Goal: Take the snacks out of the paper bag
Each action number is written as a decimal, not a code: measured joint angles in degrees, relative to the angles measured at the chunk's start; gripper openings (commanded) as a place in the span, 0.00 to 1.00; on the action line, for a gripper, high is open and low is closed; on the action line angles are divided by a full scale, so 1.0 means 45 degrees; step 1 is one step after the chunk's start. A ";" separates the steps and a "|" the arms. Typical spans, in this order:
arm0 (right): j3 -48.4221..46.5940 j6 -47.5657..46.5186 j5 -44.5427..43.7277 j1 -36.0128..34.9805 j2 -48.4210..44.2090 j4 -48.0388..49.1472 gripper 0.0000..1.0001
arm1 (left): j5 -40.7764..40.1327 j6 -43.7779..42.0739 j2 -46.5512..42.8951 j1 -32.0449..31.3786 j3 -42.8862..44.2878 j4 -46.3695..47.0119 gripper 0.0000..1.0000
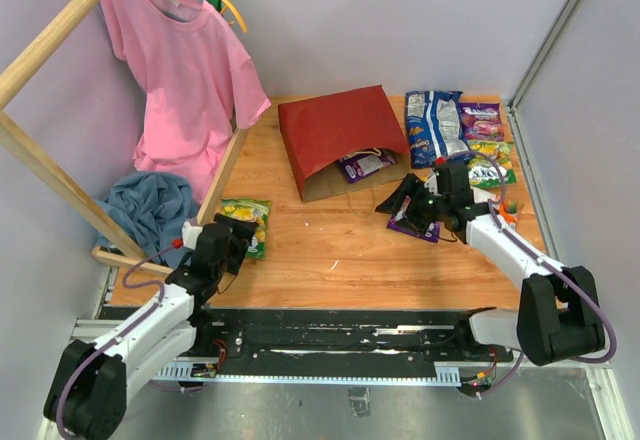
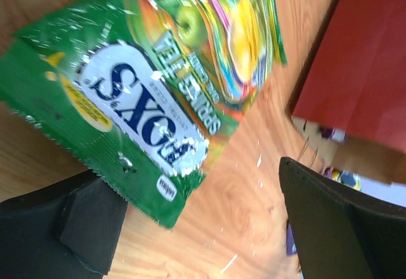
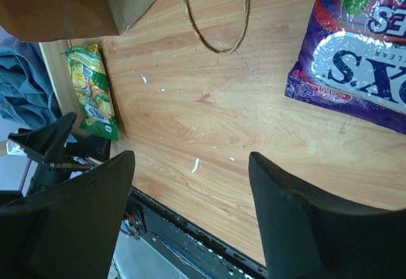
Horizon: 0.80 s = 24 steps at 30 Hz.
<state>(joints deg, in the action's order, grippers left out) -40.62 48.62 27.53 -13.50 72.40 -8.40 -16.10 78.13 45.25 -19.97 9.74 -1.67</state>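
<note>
The red paper bag (image 1: 335, 130) lies on its side, its brown mouth (image 3: 76, 3) facing the near edge and a twine handle (image 3: 216, 22) on the wood. A purple packet (image 1: 365, 165) shows in the mouth. A blue-white bag (image 1: 433, 125) and other snacks (image 1: 488, 155) lie at the back right. My right gripper (image 1: 400, 205) (image 3: 190, 190) hovers open over bare wood, with a purple candy bag (image 3: 361, 70) (image 1: 415, 225) just beside it. My left gripper (image 1: 235, 232) (image 2: 203, 228) is open, and a green candy bag (image 2: 146, 82) (image 1: 247, 222) lies flat on the table just beyond its fingers.
A pink shirt (image 1: 180, 60) hangs on a wooden frame (image 1: 50, 175) at the back left, with a blue cloth heap (image 1: 150, 205) below it. The black rail (image 1: 340, 330) runs along the table's near edge. Grey walls close in both sides.
</note>
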 measured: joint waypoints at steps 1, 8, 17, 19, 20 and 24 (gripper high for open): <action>0.0000 0.0034 -0.0102 -0.0092 0.0049 0.0058 0.74 | 0.0078 -0.0005 -0.0068 -0.0287 -0.0029 -0.0010 1.00; 0.0000 0.0291 -0.0544 -0.0661 0.0714 0.0291 0.81 | -0.0544 0.0529 -0.0709 -0.3347 -0.0015 -0.1035 1.00; -0.0058 0.0340 -0.1379 -0.1088 0.0583 -0.0029 0.82 | -0.0874 -0.0121 0.1472 -0.5693 0.2016 -0.1273 1.00; -0.0068 0.0335 -0.1477 -0.1083 0.0442 -0.0131 0.82 | -0.0651 -0.1044 0.2113 -0.5702 0.2380 -0.0471 1.00; -0.0083 0.0330 -0.1515 -0.1083 0.0379 -0.0180 0.82 | -0.0534 -0.1520 0.2424 -0.5688 0.2545 -0.0083 1.00; -0.0107 0.0277 -0.1608 -0.1088 0.0209 -0.0379 0.82 | 0.0593 -0.3084 0.3303 -0.4847 0.3011 0.1224 0.96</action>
<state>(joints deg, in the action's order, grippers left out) -41.10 49.87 20.29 -18.39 73.34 -10.11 -13.43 64.25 60.12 -41.78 23.29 3.84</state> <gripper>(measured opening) 0.819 0.994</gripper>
